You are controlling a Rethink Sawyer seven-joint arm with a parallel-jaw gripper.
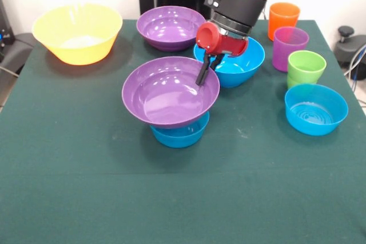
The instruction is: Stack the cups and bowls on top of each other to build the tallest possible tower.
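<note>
front view shows the pincer (206, 68) pinching the far rim of a purple bowl (170, 91), which sits tilted on a small blue bowl (179, 132) mid-desk (86, 187); three cups (290, 48) stand right.

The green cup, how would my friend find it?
Start at the green table and go to the row of three cups on the picture's right side. The green cup is nearest the camera, beside a small blue bowl. The others are purple and orange.
</note>
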